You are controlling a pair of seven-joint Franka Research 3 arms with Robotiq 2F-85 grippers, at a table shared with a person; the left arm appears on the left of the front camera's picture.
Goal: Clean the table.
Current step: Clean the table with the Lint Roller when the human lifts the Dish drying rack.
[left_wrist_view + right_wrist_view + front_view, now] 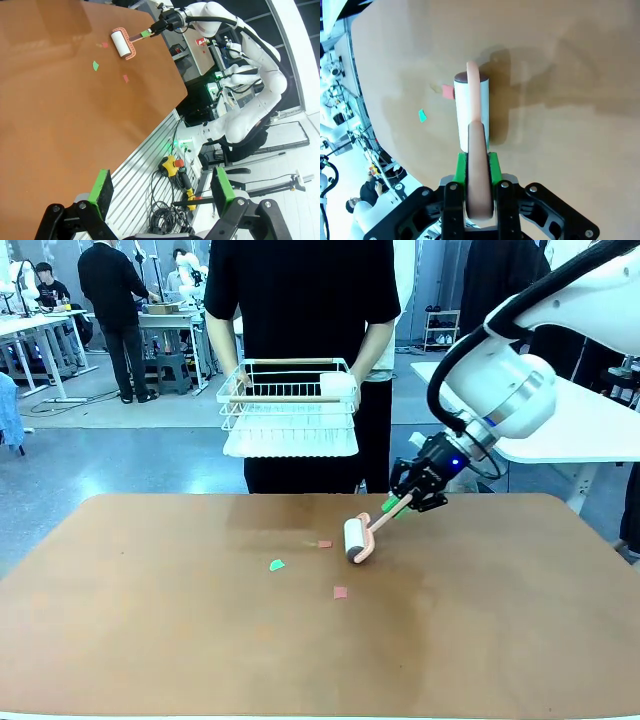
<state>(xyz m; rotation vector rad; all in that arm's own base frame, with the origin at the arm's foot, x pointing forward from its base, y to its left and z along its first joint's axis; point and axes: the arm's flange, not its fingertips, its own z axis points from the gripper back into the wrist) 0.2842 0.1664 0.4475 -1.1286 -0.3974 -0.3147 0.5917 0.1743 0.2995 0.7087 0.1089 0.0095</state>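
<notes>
The right pincer (405, 502) is clamped on the handle of the roller (357, 538), which sits on the brown surface (150, 620) just beside a pink scrap (324, 543), so this looks like the rolling step, and next it must push over that and the green scrap (277, 565).

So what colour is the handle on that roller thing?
The white lint roller's curved plastic handle is pale pink, clearest in the right wrist view.
</notes>
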